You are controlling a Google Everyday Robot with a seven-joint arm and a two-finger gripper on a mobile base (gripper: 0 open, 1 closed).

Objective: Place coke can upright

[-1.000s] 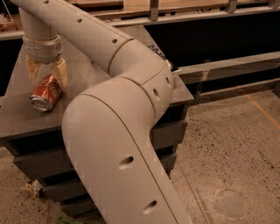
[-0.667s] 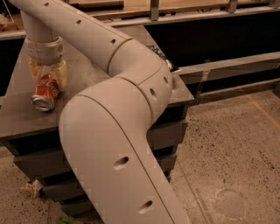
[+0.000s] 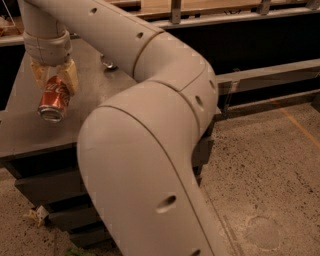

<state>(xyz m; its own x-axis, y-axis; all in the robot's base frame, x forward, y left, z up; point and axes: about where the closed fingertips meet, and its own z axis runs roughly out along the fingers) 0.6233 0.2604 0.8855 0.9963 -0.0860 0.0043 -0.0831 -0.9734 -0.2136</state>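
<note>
The coke can [image 3: 53, 99], red-orange with white script and a silver end, hangs tilted at the upper left, its silver end pointing down toward me. My gripper [image 3: 53, 80] is shut on the can's upper part, one pale finger [image 3: 70, 76] on each side. The can is held just above the dark grey table top [image 3: 20, 125], near its left part. The arm's big white links fill the middle of the view and hide much of the table.
A small silvery object [image 3: 107, 64] lies on the table behind the arm. Dark drawers [image 3: 45, 185] sit under the table top. A rail and wooden shelf [image 3: 235, 15] run along the back. Speckled floor [image 3: 270, 170] lies to the right.
The can, held in the gripper, has moved slightly and sits more upright than before; the arm has shifted a little with it.
</note>
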